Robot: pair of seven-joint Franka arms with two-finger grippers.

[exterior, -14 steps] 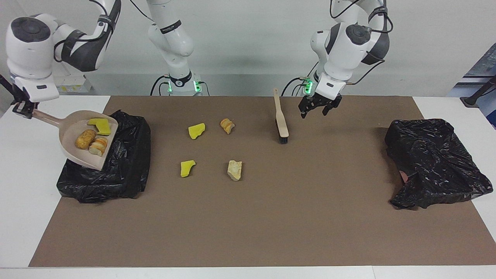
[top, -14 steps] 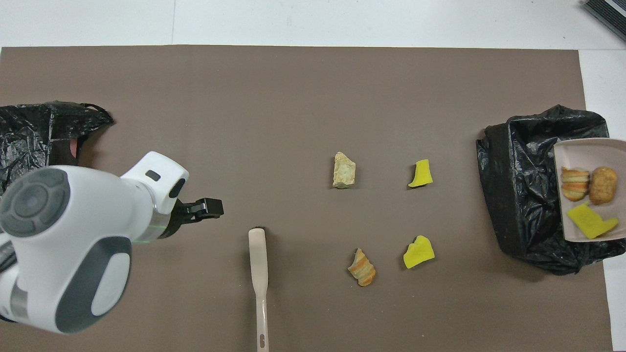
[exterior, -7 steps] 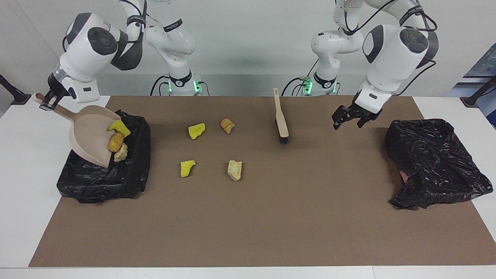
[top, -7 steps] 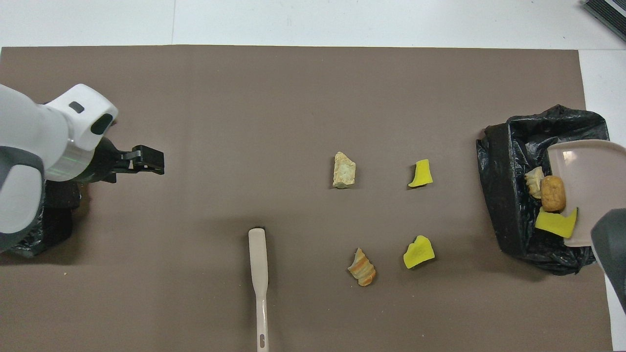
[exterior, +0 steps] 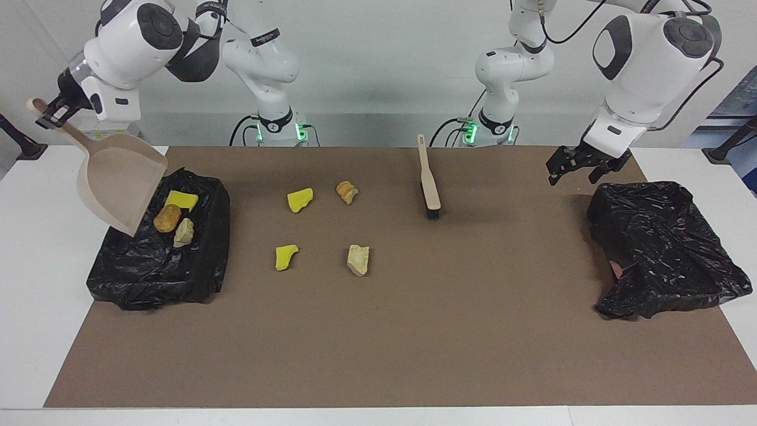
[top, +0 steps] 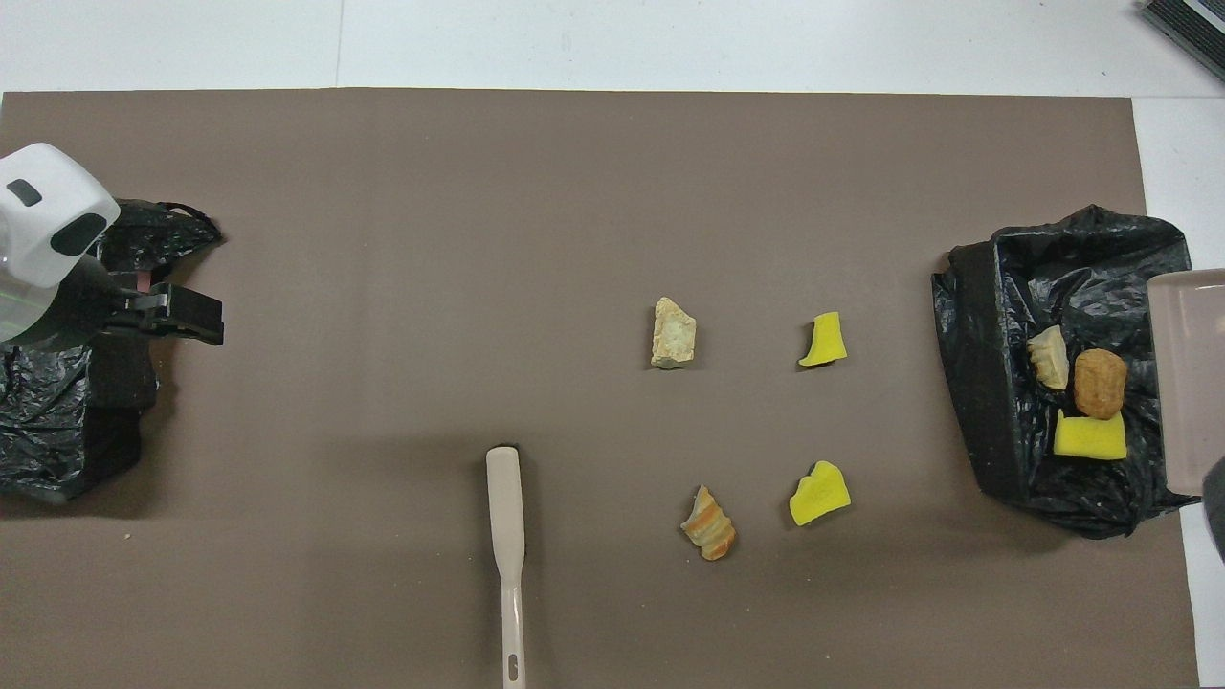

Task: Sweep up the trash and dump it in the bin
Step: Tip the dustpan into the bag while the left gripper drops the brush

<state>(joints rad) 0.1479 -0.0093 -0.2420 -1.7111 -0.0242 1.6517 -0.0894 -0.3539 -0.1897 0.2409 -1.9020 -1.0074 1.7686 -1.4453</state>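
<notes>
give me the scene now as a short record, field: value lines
right gripper: shut on dustpan handle, pan tipped over bin
left gripper: open, empty, over mat beside second black bag
in bin: yellow sponge, brown roll, pale piece
on mat: four trash pieces
brush: lying on mat, unheld

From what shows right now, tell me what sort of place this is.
Probably a robotics lab bench, not a home: two arms mounted at a white table covered by a brown mat, with staged foam trash and a bag-lined bin.
</notes>
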